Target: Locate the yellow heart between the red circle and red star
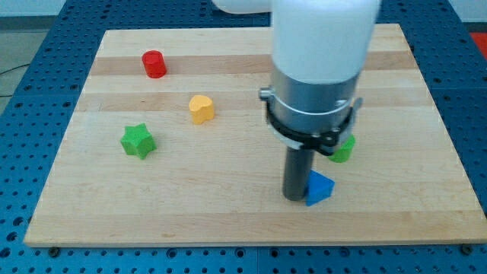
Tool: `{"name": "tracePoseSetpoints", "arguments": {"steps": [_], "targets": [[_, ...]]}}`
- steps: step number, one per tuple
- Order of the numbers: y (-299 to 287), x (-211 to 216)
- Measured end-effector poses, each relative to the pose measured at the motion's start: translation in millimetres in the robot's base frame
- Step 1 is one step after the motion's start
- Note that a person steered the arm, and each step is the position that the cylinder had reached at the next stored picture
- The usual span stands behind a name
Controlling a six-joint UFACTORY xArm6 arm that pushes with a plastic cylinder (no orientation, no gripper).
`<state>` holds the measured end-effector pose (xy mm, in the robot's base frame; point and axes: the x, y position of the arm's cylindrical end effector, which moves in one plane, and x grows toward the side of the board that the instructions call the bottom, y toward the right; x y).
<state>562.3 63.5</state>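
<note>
One yellow heart [202, 109] near red circle [154, 64]; no txt legible.

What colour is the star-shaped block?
Green: the star shows at the camera view's left, below the red circle.
</note>
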Motion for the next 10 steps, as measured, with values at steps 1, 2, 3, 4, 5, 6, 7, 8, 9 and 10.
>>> {"name": "tracePoseSetpoints", "arguments": {"steps": [1, 2, 3, 4, 5, 6, 7, 8, 9, 10], "targets": [[33.6, 0.3], [17.2, -11.7], [-35.1, -106.3], [-76.3, -124.7], [-131.6, -118.1], [-169.1, -118.2], [-164.0, -133.0], [-136.1, -140.5], [-129.0, -188.5], [-148.6, -195.6]]}}
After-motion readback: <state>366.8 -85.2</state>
